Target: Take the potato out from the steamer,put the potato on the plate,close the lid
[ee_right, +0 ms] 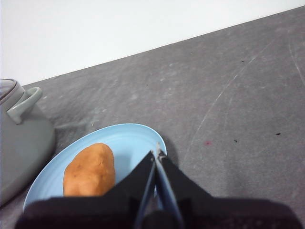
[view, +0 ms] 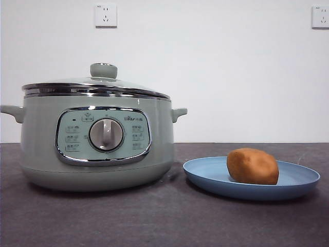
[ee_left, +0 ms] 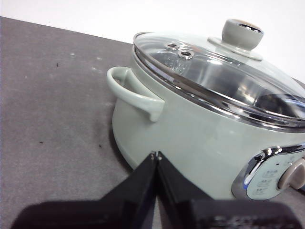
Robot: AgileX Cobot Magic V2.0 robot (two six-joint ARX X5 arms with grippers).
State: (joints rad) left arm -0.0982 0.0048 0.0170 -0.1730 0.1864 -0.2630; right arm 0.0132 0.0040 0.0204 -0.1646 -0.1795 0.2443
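The sage-green steamer [view: 97, 139] stands at the left of the front view, and the glass lid [view: 97, 85] with its green knob sits closed on it. The orange-brown potato [view: 252, 165] lies on the light-blue plate [view: 205, 172] to the steamer's right. My left gripper [ee_left: 156, 155] is shut and empty, held apart from the steamer [ee_left: 190, 138] beside its side handle [ee_left: 136, 93]; the lid [ee_left: 224, 71] shows there too. My right gripper [ee_right: 157, 151] is shut and empty above the plate's [ee_right: 128, 138] rim, next to the potato [ee_right: 89, 170]. Neither arm shows in the front view.
The dark grey tabletop [view: 164, 221] spreads around the steamer and plate. A white wall with two sockets [view: 105, 15] stands behind. The steamer's other handle [ee_right: 24, 102] shows in the right wrist view.
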